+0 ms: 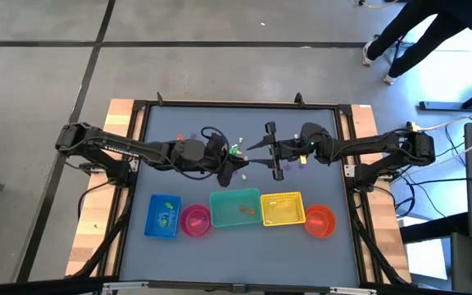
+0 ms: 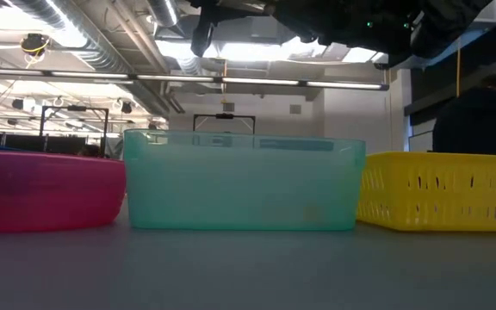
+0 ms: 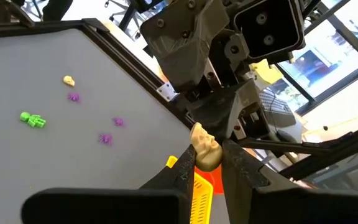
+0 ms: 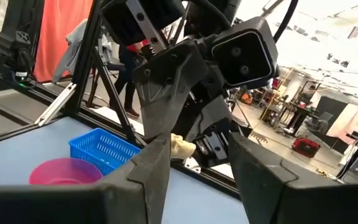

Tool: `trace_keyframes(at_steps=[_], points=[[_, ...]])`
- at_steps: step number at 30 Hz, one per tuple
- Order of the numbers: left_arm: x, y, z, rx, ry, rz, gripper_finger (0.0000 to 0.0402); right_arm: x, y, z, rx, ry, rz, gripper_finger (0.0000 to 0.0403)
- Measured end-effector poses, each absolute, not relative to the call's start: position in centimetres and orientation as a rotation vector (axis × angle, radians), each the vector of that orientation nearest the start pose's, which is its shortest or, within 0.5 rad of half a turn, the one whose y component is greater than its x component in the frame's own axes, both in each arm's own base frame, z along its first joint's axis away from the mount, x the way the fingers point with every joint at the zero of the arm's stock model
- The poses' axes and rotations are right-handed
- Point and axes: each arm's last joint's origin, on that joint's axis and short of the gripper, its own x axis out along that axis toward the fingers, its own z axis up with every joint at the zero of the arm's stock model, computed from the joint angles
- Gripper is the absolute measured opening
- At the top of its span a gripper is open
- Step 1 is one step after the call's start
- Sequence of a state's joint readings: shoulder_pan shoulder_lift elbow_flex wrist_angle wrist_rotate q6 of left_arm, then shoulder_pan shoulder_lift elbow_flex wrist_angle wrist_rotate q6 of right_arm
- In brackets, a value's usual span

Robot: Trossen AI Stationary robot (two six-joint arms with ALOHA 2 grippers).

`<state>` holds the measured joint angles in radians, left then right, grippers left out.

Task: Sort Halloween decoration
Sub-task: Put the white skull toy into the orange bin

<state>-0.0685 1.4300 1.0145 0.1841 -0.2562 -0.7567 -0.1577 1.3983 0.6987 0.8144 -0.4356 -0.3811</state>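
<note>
Hard to read: in the high view the two grippers meet above the middle of the table, and their fingertips merge with the arms' dark bodies, so the trinket between them cannot be picked out there. In the low view only the arms' undersides show at the top edge.

Left gripper (image 3: 207, 177): fingers narrowed on a cream skull trinket (image 3: 204, 149), pinched between the tips, lifted off the table. Right gripper (image 4: 197, 165): fingers stand wide apart, facing the left gripper; the cream trinket shows between them, with no visible contact with either finger.

Containers, a row of five along the table's near edge, counted from the left arm's side: blue basket (image 1: 163, 216), pink bowl (image 1: 195, 220), teal bin (image 1: 235, 208), yellow basket (image 1: 282, 209), orange bowl (image 1: 319, 220).
- Blue basket: green specks inside; count not readable.
- Teal bin: one or two small orange-brown specks.
- Pink bowl, yellow basket, orange bowl: contents not discernible.
In the low view the teal bin's cloudy wall hides its contents, and the pink bowl and yellow basket are cut off by the frame edges.

Loose Halloween decoration on the table surface, left wrist view: one green figure (image 3: 32, 119), three purple pieces (image 3: 73, 97), one cream piece (image 3: 69, 80). In the high view a few more small specks lie near the grippers, too small to identify.
</note>
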Motion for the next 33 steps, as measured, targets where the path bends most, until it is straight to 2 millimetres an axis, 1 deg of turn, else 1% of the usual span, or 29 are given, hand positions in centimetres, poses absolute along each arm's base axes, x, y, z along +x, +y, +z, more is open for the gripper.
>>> trace_keyframes(at_steps=[5, 10, 14, 20, 28, 33], points=[[32.4, -1.5, 29.8, -0.715, 0.153, 0.255, 0.004, 29.3, -3.4, 26.0, -0.451, -0.144, 0.258, 0.0165], [32.5, -1.6, 30.0, -0.718, 0.143, 0.239, 0.0041, 29.3, -3.4, 25.1, -0.448, -0.062, 0.285, 0.0165], [32.4, -1.8, 29.9, -0.718, 0.153, 0.228, 0.0041, 29.3, -3.5, 24.9, -0.473, -0.034, 0.246, 0.0165], [32.4, -1.8, 29.9, -0.713, 0.154, 0.228, 0.0041, 29.3, -3.5, 25.4, -0.484, -0.081, 0.231, 0.0166], [32.4, -1.7, 29.9, -0.709, 0.146, 0.249, 0.0041, 29.3, -3.3, 25.6, -0.49, -0.119, 0.282, 0.0166], [32.4, -1.7, 29.9, -0.709, 0.146, 0.25, 0.0041, 29.3, -3.3, 25.8, -0.494, -0.131, 0.28, 0.0166]])
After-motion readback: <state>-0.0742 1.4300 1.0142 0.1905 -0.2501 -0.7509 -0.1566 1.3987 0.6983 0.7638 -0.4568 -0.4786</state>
